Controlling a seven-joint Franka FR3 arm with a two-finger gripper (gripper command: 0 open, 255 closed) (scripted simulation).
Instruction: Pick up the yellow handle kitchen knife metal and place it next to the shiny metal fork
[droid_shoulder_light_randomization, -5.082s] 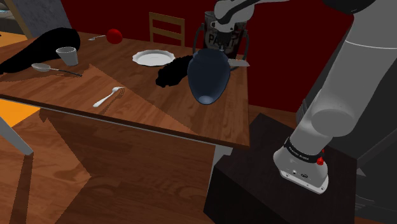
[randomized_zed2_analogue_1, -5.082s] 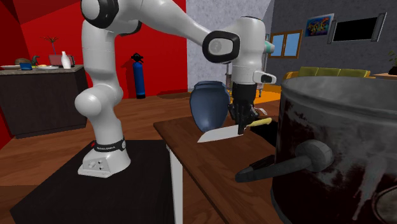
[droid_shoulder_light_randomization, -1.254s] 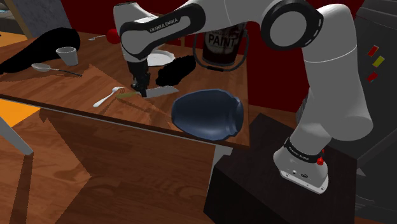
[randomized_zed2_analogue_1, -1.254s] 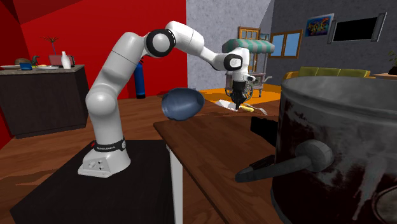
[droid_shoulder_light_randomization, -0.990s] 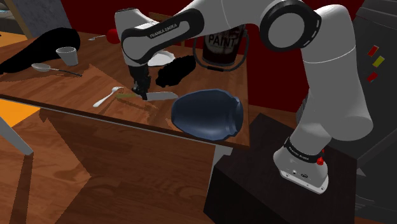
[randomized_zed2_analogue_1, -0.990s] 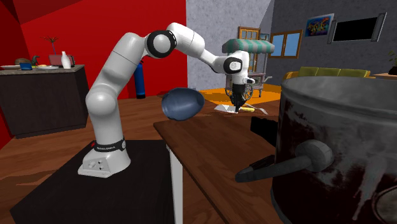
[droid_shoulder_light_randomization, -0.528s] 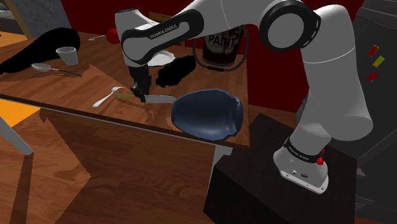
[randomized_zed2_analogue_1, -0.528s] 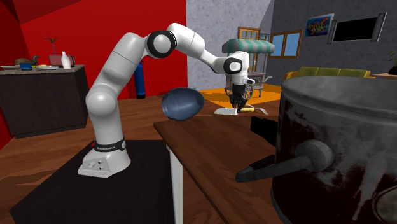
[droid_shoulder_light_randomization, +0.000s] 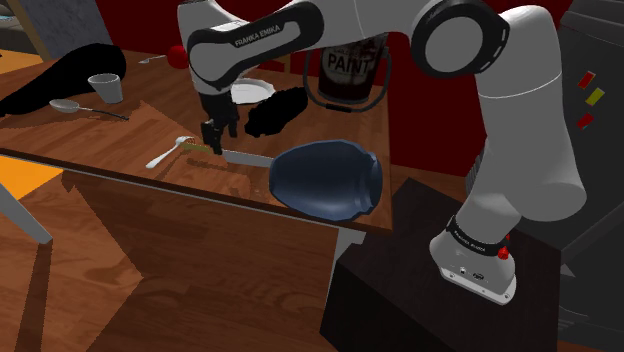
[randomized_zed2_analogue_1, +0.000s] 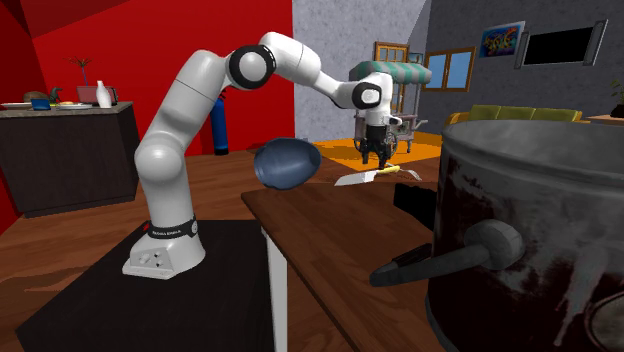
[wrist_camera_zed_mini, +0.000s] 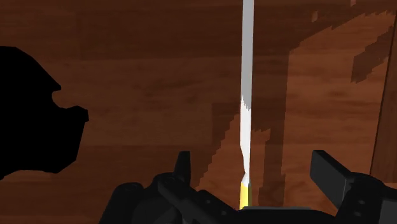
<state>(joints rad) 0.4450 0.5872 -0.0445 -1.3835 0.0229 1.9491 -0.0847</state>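
Knife (droid_shoulder_light_randomization: 248, 157) stands on its edge on the table (droid_shoulder_light_randomization: 110, 135), a short way in from the long edge that faces the shoulder camera. Its pale blade points toward the blue vase (droid_shoulder_light_randomization: 325, 180) tipped on its side at the corner nearest the stand. Its yellow handle (wrist_camera_zed_mini: 243, 192) points toward the fork (droid_shoulder_light_randomization: 168, 154), which sits just beside it; whether the two touch I cannot tell.

The gripper (droid_shoulder_light_randomization: 218, 130) hangs a little above the handle end. Its fingers (wrist_camera_zed_mini: 186, 167) are spread wide and clasp nothing. In the wrist view the handle sits in the gap between them, touching neither.

As for handling, this looks like a light, rigid piece that will not flex or break. The blade is thin, stands on its edge on the wood and is probably slick, so it makes a poor place to pinch. The handle is thicker and stands a little prouder. It is the better hold, taken across its width and close to where it joins the blade, so the long blade has less leverage to swing down.
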